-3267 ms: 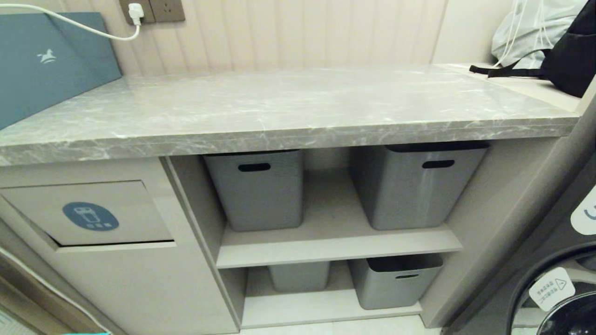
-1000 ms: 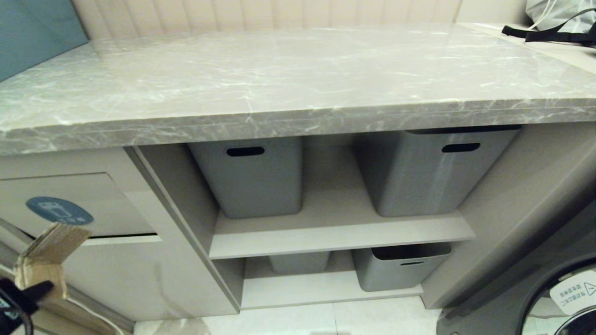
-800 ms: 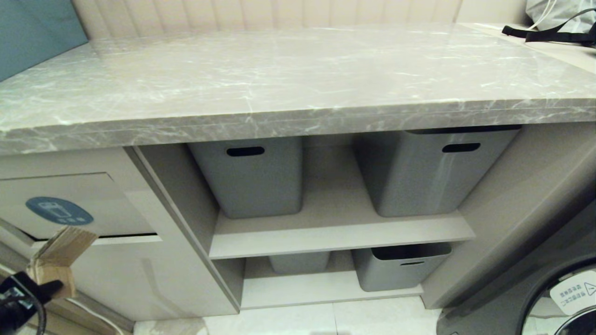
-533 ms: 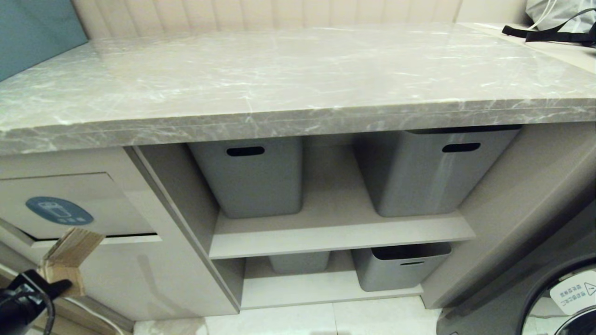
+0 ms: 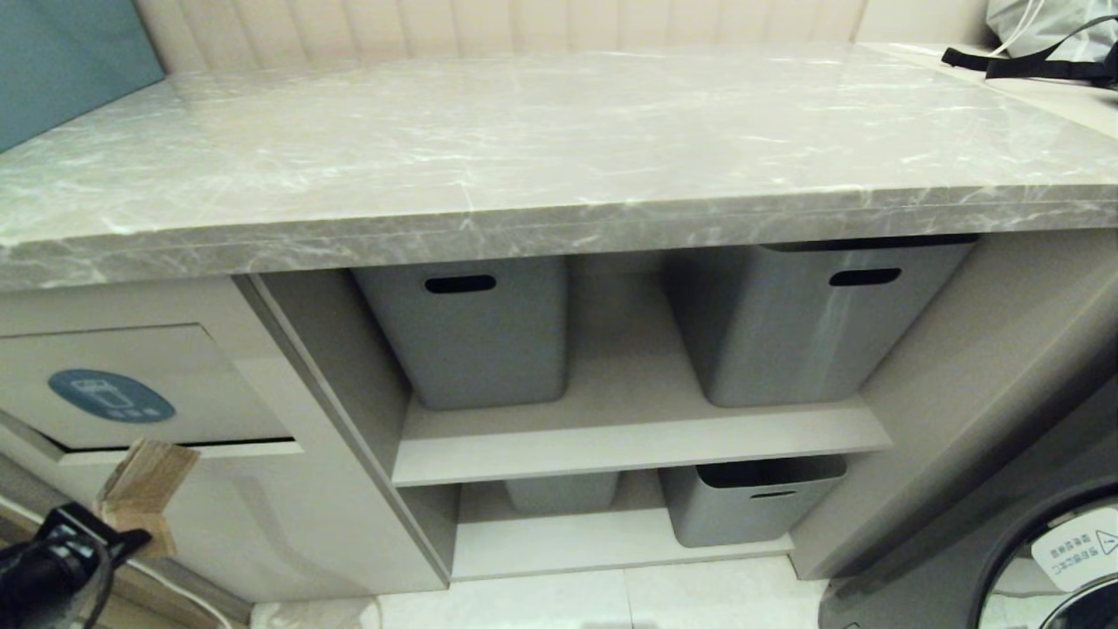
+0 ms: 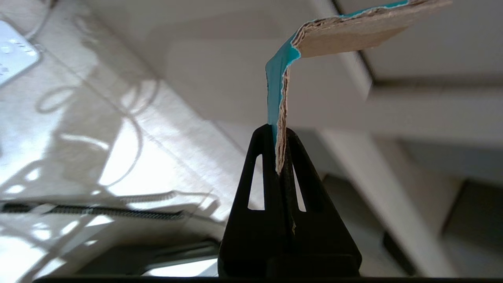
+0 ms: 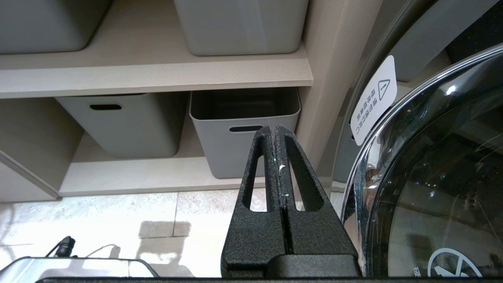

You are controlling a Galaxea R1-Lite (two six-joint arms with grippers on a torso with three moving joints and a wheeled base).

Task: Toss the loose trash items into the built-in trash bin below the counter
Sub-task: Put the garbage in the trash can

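My left gripper [image 5: 118, 537] is low at the left in the head view, shut on a folded scrap of brown cardboard [image 5: 147, 485]. In the left wrist view the cardboard scrap [image 6: 353, 29] has a teal face and bends over above my left gripper [image 6: 279, 131]. The scrap's top sits just below the lower edge of the built-in trash bin's beige flap [image 5: 201, 384], which bears a blue oval sticker [image 5: 111, 396]. The grey marble counter [image 5: 524, 148] lies above. My right gripper [image 7: 274, 130] is shut and empty, parked low near the floor.
Grey tubs with slot handles [image 5: 472, 332] [image 5: 803, 319] stand on the open shelves right of the bin, with more tubs [image 5: 751, 498] below. A washing machine door [image 5: 1057, 568] is at the right. A teal box [image 5: 61, 61] and a black bag strap [image 5: 1031, 61] rest on the counter ends.
My left gripper with the cardboard scrap has moved rightward and lower in the head view, from the sticker's lower edge to below the flap's edge. Since the oldest frame the camera has shifted.
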